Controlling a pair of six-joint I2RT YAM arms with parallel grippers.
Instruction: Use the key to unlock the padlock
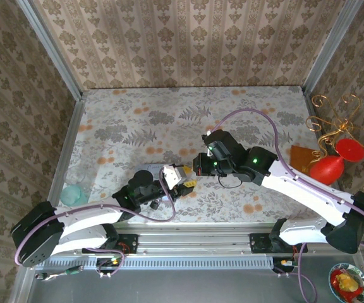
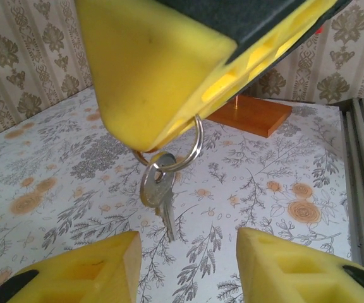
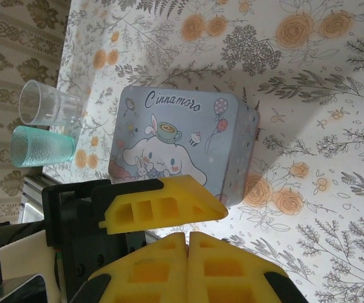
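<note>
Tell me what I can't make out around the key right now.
Ring top: left wrist view, buried between the right gripper's fingers.
Key count: same view, heads overlap.
Tin lower edge: right wrist view, behind the left gripper's finger.

The thin grey-silver metal key (image 2: 157, 186) is gleaming dully. The white table cover (image 2: 283, 177) is showing orange flowers and grey leaves. The pale blue rectangular tin (image 3: 182, 145) is carrying a white cartoon dog. The ribbed teal cup (image 3: 42, 146) is looking translucent.
</note>
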